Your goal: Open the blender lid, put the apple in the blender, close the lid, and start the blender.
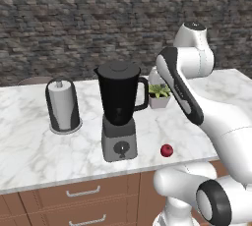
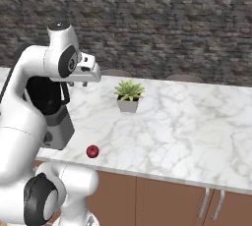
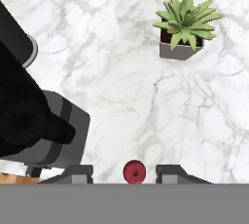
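Note:
The blender (image 1: 118,107) stands mid-counter, a black jar on a grey base with a round dial. Its dark grey lid (image 1: 118,66) sits shut on the jar's top. The small dark-red apple (image 1: 167,150) lies on the marble near the front edge, right of the base. In the right base view my arm hides part of the blender (image 2: 58,127), and the apple (image 2: 92,151) lies to the right of it. My gripper (image 2: 79,83) hangs high above the counter, right of the jar, open and holding nothing. In the hand view the gripper (image 3: 125,173) looks down with the apple (image 3: 134,171) far below, between its fingertips.
A white paper-towel roll (image 1: 62,104) in a dark holder stands left of the blender. A small potted succulent (image 1: 159,95) sits behind and right of it, toward the stone wall. Bare marble counter (image 2: 197,131) stretches to the right. Drawers run below the front edge.

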